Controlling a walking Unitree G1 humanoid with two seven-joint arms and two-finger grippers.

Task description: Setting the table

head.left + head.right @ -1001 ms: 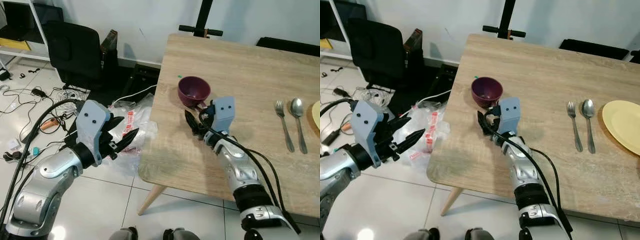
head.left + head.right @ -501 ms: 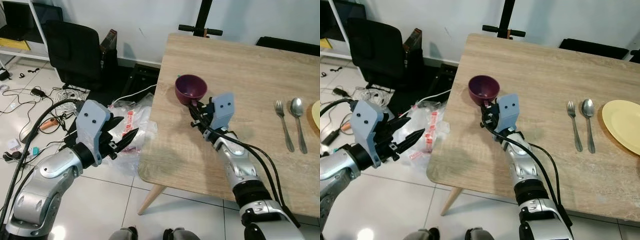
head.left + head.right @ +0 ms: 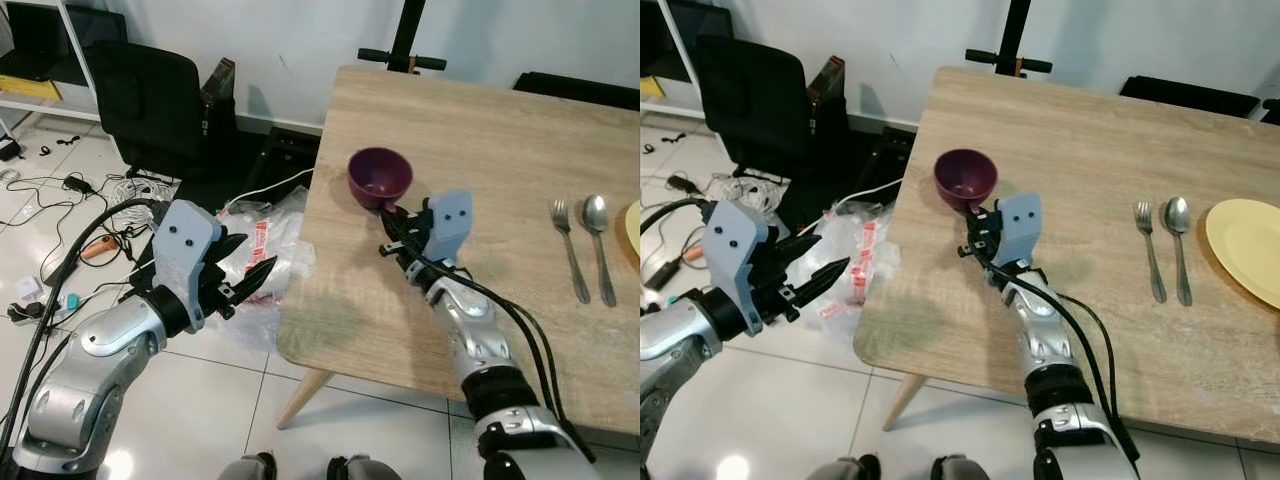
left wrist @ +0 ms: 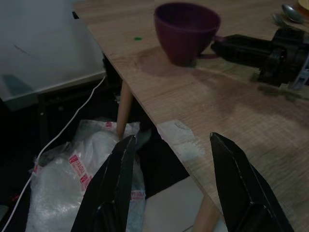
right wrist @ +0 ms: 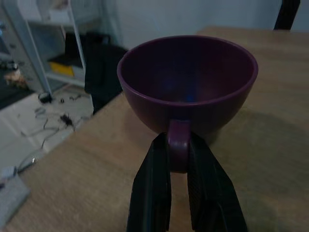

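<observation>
With its handle pinched between the right gripper fingers, the purple cup sits frame-centre, far from the open, empty left gripper.

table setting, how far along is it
Partly set. Already down on the wooden table: a fork and spoon side by side, with a yellow plate just beyond them. In hand: the right gripper is shut on the handle of the purple cup, holding it near the table's left edge. Left to do, most likely: carry the cup over to that place setting. The left gripper hangs open off the table.
</observation>
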